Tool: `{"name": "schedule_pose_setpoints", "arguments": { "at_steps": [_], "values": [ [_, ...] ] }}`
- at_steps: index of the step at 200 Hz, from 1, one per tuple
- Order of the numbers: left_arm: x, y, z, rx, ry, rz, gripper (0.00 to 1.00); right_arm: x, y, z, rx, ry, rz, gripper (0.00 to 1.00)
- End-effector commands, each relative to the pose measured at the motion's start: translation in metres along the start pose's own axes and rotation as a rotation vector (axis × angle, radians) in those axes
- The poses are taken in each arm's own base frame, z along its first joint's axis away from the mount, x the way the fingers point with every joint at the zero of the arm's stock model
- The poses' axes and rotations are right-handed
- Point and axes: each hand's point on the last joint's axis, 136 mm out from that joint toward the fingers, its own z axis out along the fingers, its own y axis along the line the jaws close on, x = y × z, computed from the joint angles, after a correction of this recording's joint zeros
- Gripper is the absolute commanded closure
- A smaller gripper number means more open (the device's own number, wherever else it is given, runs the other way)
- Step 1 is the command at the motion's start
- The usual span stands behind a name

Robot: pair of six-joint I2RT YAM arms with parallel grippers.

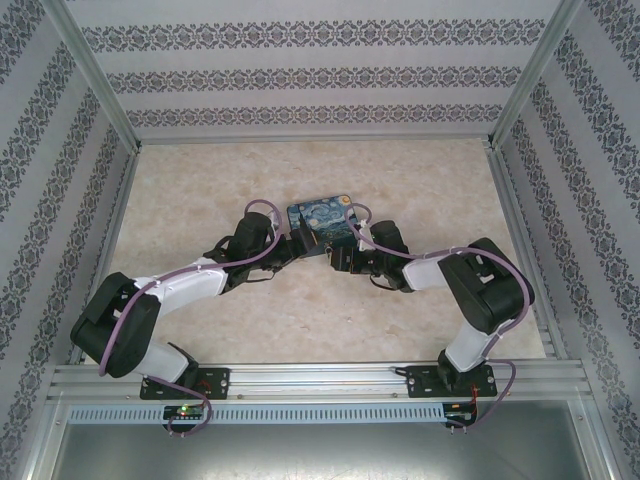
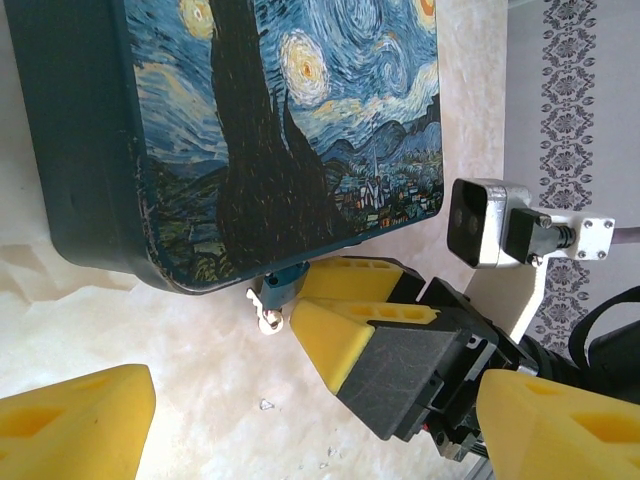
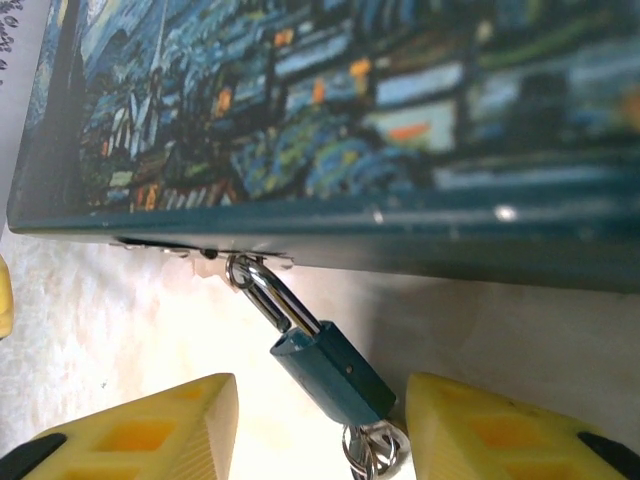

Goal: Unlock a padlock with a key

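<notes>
Two grippers are set at the tin's near edge, where the padlock is hung: right gripper parted astride it, likely for steadying; left gripper spread wide.

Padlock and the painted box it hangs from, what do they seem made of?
Padlock: body looks like matte blue-painted metal, possibly plastic; shackle is bright, mirror-shiny steel or similar. Box: probably printed tin, glossy, with glints along its edge.

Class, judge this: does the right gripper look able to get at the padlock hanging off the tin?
Probably yes: the open right gripper flanks the padlock, which hangs free from the edge of the tin, with nothing between.
</notes>
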Motion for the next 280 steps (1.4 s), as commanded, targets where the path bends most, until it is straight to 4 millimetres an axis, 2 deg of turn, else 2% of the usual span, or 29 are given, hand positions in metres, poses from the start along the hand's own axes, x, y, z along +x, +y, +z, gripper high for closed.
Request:
{"name": "schedule_pose_setpoints", "arguments": {
  "at_steps": [1, 27, 84, 100, 140, 180, 224, 280],
  "values": [
    [-0.008, -0.008, -0.002, 0.020, -0.009, 0.010, 0.16, -0.004, 0.007, 0.006, -0.042, 0.001, -0.036, 0.54],
    [-0.008, -0.008, 0.000, 0.024, -0.007, 0.002, 0.16, -0.004, 0.009, 0.009, -0.059, 0.010, -0.035, 0.59],
    [-0.007, -0.007, 0.000, 0.025, -0.006, -0.002, 0.16, -0.001, 0.007, 0.008, -0.061, 0.011, -0.023, 0.90],
    [-0.006, -0.006, -0.001, 0.023, -0.004, -0.002, 0.16, -0.002, 0.007, 0.007, -0.066, 0.005, -0.013, 0.96],
    [-0.005, -0.003, -0.002, 0.019, -0.005, -0.003, 0.16, -0.005, 0.012, 0.005, -0.086, -0.010, 0.004, 1.00],
    [-0.008, -0.001, -0.004, 0.001, -0.017, 0.013, 0.16, -0.007, 0.010, 0.003, -0.085, -0.037, 0.056, 1.00],
    [-0.021, 0.015, -0.012, -0.160, -0.057, 0.114, 0.16, -0.005, 0.002, 0.001, -0.065, -0.073, 0.147, 1.00],
    [-0.047, 0.032, -0.021, -0.373, -0.120, 0.244, 0.16, -0.006, -0.006, 0.000, -0.050, -0.115, 0.287, 1.00]
  ]
}}
